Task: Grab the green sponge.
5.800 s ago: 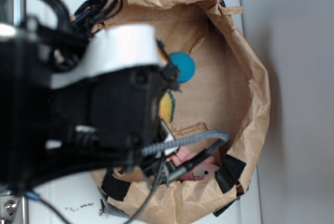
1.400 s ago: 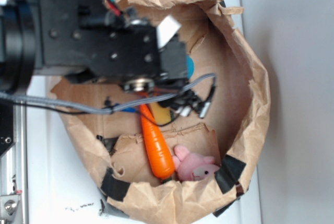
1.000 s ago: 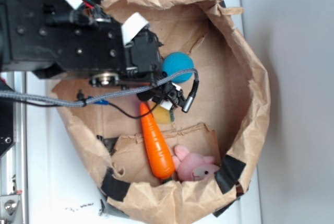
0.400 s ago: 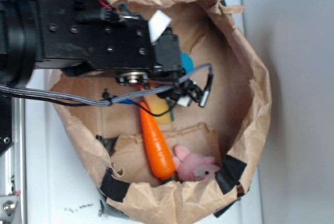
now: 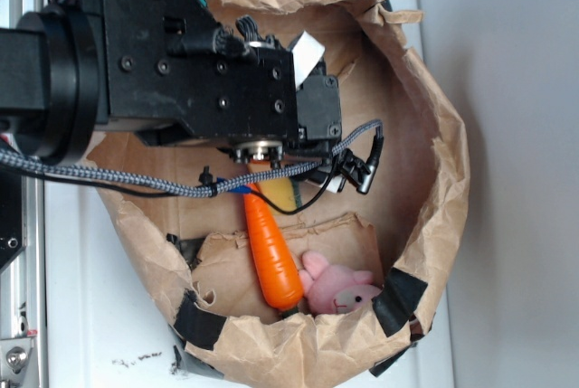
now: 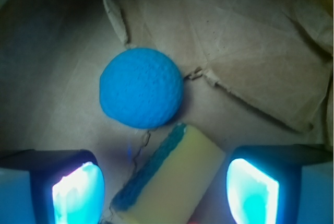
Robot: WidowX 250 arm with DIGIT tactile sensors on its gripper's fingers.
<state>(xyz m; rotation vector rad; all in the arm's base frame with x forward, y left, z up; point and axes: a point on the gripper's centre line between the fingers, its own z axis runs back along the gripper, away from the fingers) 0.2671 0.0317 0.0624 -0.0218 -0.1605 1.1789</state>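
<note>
straddling the green sponge [image 6: 169, 174], fingers [image 6: 78, 192] apart.

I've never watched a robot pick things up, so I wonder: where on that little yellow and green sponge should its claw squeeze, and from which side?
Probably across the green sponge, squeezing its green scouring edge and the opposite yellow long side, coming straight down from above. It lies flat, tilted between the open gripper fingers, so a slight wrist turn would square them. The blue ball sits close beyond its far end.

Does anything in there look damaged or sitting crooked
The brown paper bag is crumpled and torn, with ragged flaps on its floor. The yellow foam sponge with green scouring layer lies diagonally between the hand's open fingers.
</note>
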